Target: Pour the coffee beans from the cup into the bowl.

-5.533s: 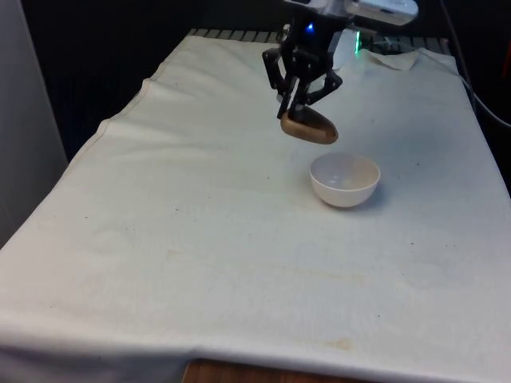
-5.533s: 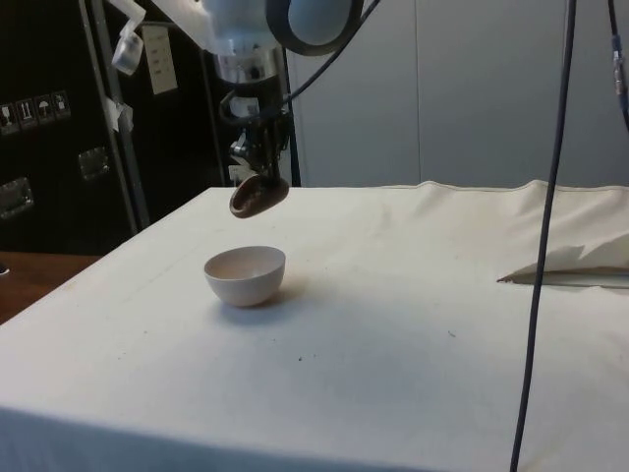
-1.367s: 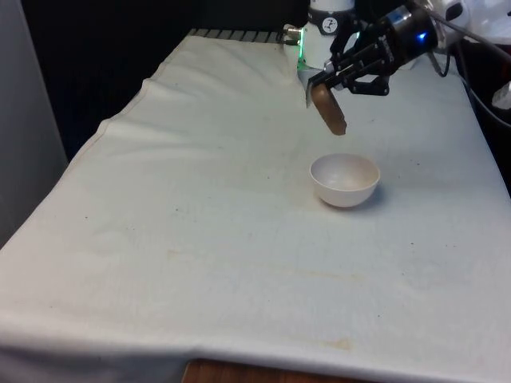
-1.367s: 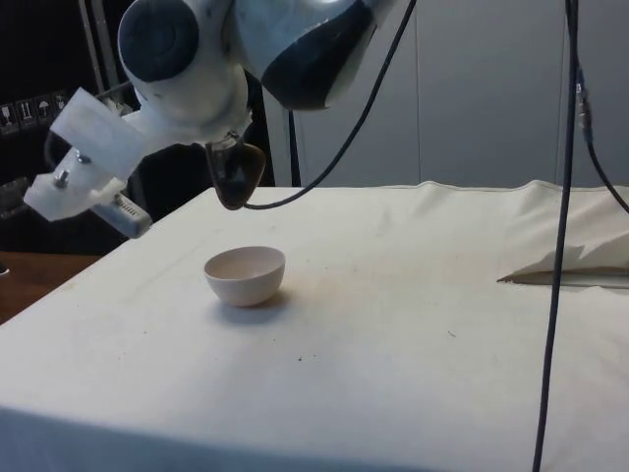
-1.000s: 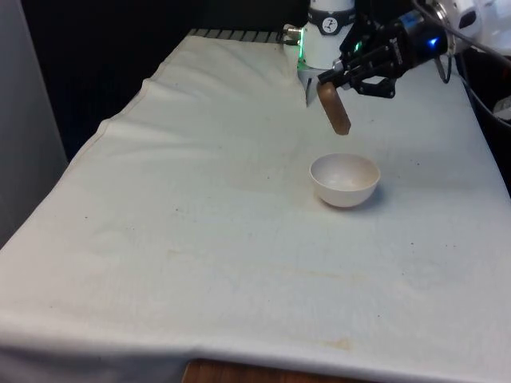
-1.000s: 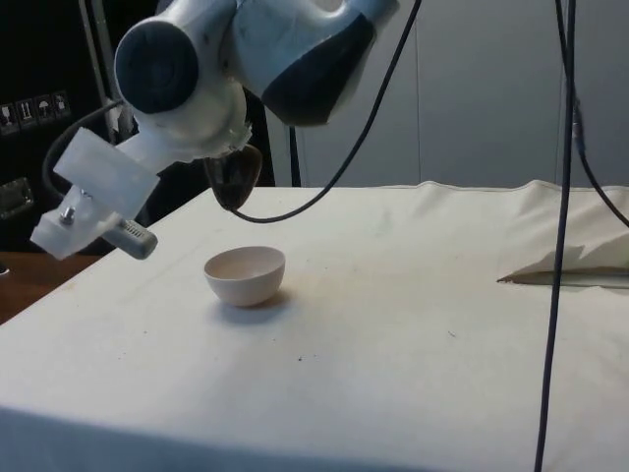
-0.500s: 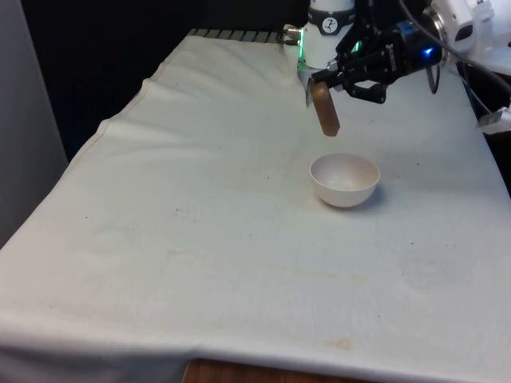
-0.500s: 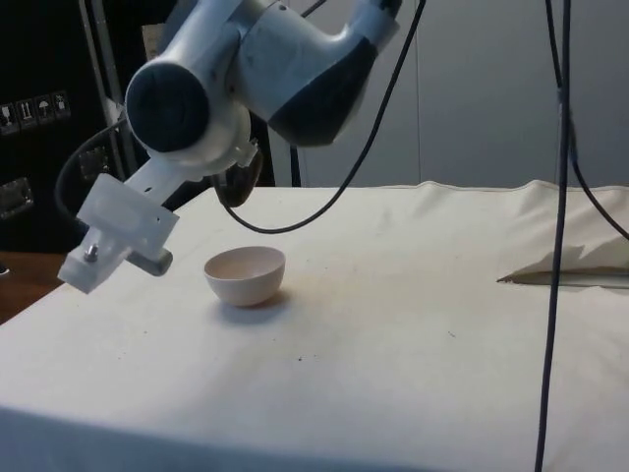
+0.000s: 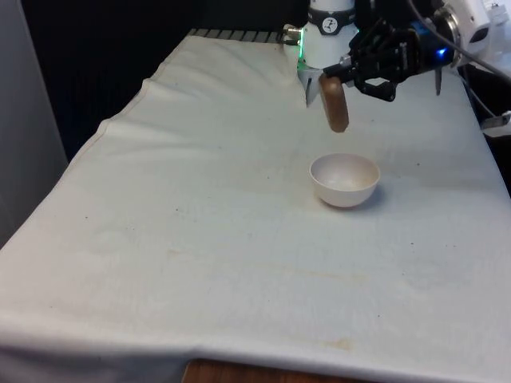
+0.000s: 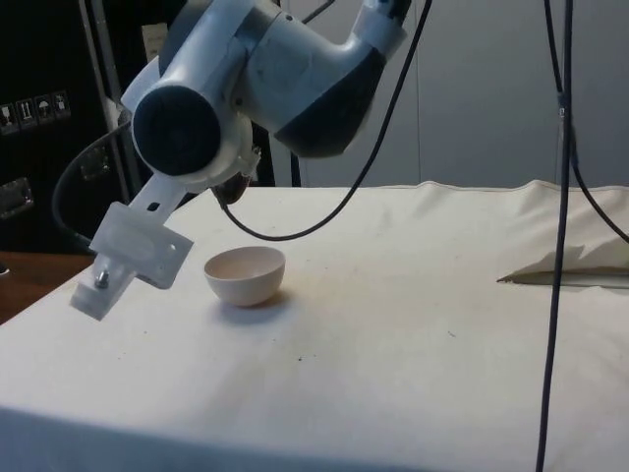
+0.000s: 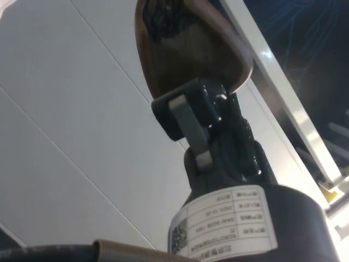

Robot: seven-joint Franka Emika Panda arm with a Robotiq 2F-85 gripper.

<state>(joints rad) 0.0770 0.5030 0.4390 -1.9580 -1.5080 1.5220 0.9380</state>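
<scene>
White cloth on the table (image 9: 200,239), white bowl (image 9: 344,179) sitting upright — from my end the gripper (image 9: 345,76) is clamped on the brown cup (image 9: 334,104), tipped on its side above the bowl. Side view, the arm (image 10: 256,79) hides most of the cup; beans (image 11: 163,19) barely make out.

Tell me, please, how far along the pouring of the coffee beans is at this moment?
Done: the gripper holds the brown cup aloft near the white bowl. In hand: the cup is tipped on its side, with dark beans inside. Left: the bowl looks empty, so the beans have yet to fall.
</scene>
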